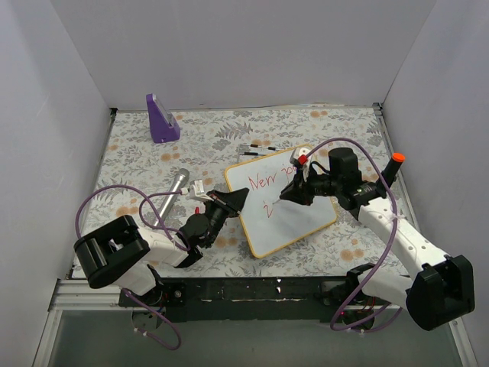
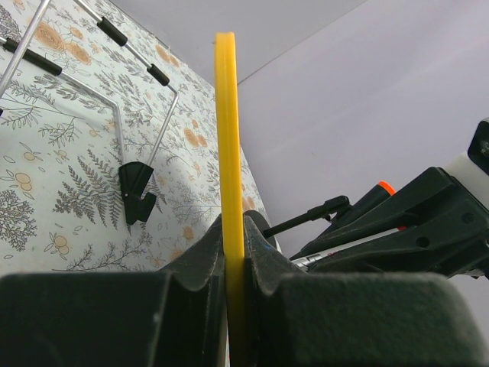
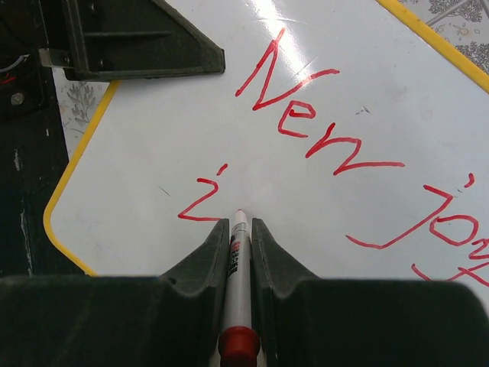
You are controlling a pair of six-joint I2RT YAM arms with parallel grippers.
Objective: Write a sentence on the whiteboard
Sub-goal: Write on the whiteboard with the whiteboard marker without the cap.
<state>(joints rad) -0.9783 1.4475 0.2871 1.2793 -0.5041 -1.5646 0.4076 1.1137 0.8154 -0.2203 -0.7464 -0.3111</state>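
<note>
Right wrist view: right tool [image 3: 239,223] closed on slim white red-capped marker [image 3: 238,267], tip down at small glossy white whiteboard with thin yellow frame [image 3: 153,145], just right of red "i" opening second line of thin red handwritten sentence [image 3: 294,126]. Left edge pinched by left tool [image 2: 234,243], likely bracing against pen pressure. Whiteboard held up above floral-patterned surface [image 1: 153,153], between arms

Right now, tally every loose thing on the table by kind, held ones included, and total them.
Whiteboard: 1
Red marker: 1
Purple block: 1
Wire stand: 1
Grey cylinder: 1
Total: 5
</note>
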